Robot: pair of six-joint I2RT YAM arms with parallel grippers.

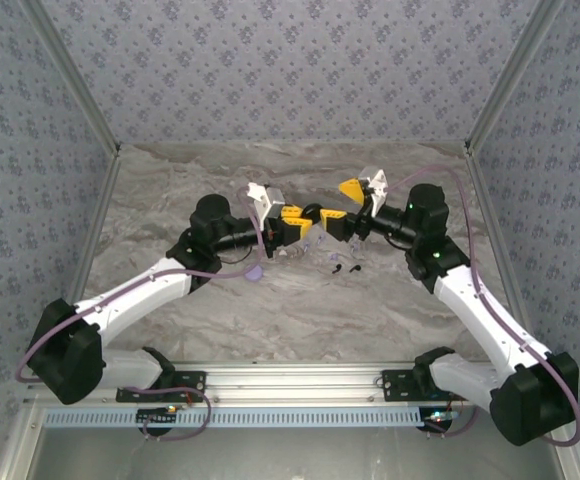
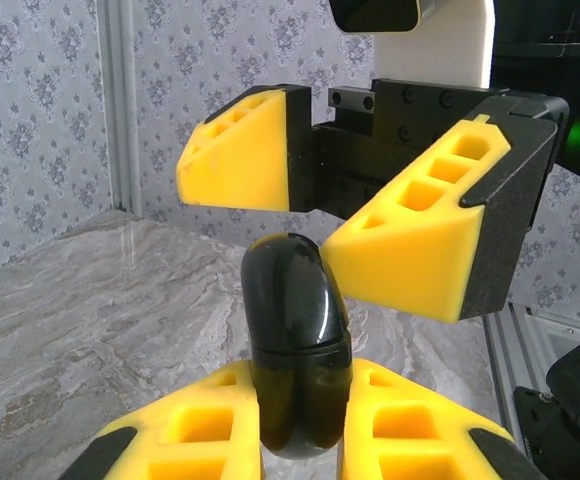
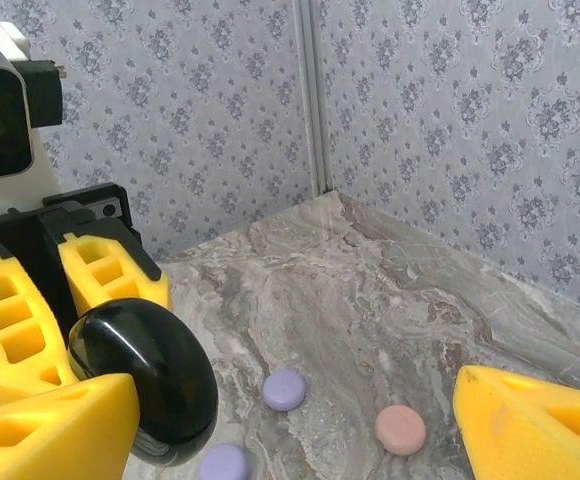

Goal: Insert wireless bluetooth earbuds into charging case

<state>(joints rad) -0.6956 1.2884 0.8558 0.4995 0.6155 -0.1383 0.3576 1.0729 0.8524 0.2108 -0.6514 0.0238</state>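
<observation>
L gripper [image 2: 300,385] clamped on black case [image 2: 288,300], held off table [image 1: 270,310]. 2 black earbuds [image 1: 337,268] lie on table below. R gripper [image 3: 295,400] jaws wide, just beside case. Case glossy, rigid, prob slippery; buds tiny, light, so pinch across body

Glossy black case [image 2: 292,340], shut; black earbuds [image 1: 338,269] on table [image 1: 270,310]

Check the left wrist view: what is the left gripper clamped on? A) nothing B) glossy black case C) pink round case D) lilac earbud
B: the left gripper pinches the glossy black case between its yellow fingers.
</observation>
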